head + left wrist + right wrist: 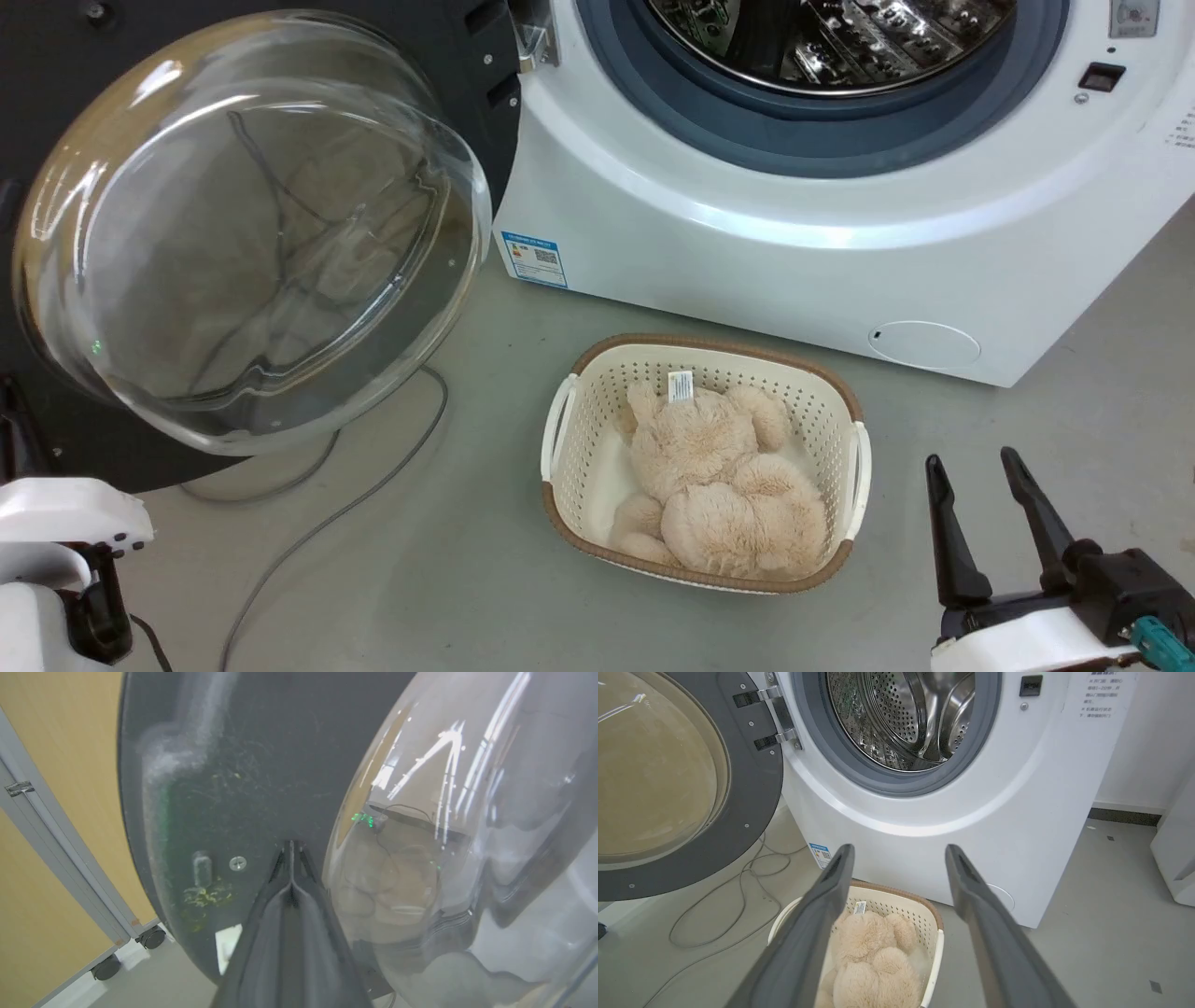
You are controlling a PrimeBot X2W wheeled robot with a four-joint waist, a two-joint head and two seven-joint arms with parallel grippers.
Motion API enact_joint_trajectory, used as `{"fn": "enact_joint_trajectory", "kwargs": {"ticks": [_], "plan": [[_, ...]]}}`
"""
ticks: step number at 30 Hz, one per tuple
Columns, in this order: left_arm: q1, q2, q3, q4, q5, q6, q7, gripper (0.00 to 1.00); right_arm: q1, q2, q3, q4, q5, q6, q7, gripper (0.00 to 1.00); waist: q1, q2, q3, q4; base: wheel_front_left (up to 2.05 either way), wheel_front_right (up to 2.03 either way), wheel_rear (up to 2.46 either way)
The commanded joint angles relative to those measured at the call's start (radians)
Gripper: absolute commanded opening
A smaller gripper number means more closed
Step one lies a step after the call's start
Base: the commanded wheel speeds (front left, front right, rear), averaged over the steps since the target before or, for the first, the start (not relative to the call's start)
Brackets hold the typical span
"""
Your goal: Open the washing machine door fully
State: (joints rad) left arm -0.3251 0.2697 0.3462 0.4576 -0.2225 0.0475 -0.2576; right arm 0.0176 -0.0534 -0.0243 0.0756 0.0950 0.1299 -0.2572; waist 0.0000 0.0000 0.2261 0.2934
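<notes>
Contact seems the reason for the left gripper's [290, 853] pose: its fingers are clenched together into one blunt wedge, empty, aimed at the dark inner face of the washing machine door [252, 243] at eight o'clock of the glass bowl, probably to push rather than grasp. I cannot tell whether the tip touches the door. The door stands wide at ten o'clock, with the drum [822, 42] exposed at one. The right gripper [972, 459] sits low at five o'clock, its fingers spread and holding nothing, beside the basket [560, 420].

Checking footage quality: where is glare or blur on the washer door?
Head view: faint highlights on the washing machine door. Left wrist view: bright streaks on its glass, left claw blurred. Right wrist view: little glare, right claw soft.
</notes>
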Motion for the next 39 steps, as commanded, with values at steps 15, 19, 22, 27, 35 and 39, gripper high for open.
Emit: {"fn": "enact_joint_trajectory", "kwargs": {"ticks": [15, 19, 22, 27, 35, 39], "plan": [[0.051, -0.089, 0.051, -0.078, 0.104, -0.034, -0.004, 0.0, -0.008, 0.003, -0.011, 0.005, 0.018, 0.001, -0.005, 1.0, 0.0, 0.0, -0.052, -0.014, 0.0, 0.0, 0.0], [0.094, -0.104, 0.052, -0.13, 0.125, -0.054, -0.004, 0.0, 0.005, 0.003, -0.012, 0.003, 0.032, 0.001, -0.005, 1.0, 0.0, 0.0, -0.087, -0.017, 0.0, 0.0, 0.0], [0.117, -0.113, 0.05, -0.171, 0.136, -0.071, -0.004, 0.0, 0.014, 0.003, -0.015, 0.0, 0.038, 0.001, -0.005, 1.0, 0.0, 0.0, -0.109, -0.023, 0.0, 0.0, 0.0], [0.173, -0.134, 0.034, -0.249, 0.153, -0.103, -0.004, 0.0, 0.027, 0.003, -0.021, -0.004, 0.051, 0.001, -0.005, 1.0, 0.0, 0.0, -0.148, -0.051, 0.0, 0.0, 0.0], [0.236, -0.175, -0.041, -0.342, 0.158, -0.144, -0.004, 1.0, 0.045, 0.003, -0.026, -0.009, 0.061, 0.001, -0.005, 1.0, 0.0, 0.0, -0.183, -0.093, 0.0, 0.0, 0.0], [0.269, -0.189, -0.08, -0.377, 0.153, -0.156, -0.004, 1.0, 0.056, 0.003, -0.029, -0.011, 0.064, 0.001, -0.005, 1.0, 0.0, 0.0, -0.198, -0.122, 0.0, 0.0, 0.0]]}}
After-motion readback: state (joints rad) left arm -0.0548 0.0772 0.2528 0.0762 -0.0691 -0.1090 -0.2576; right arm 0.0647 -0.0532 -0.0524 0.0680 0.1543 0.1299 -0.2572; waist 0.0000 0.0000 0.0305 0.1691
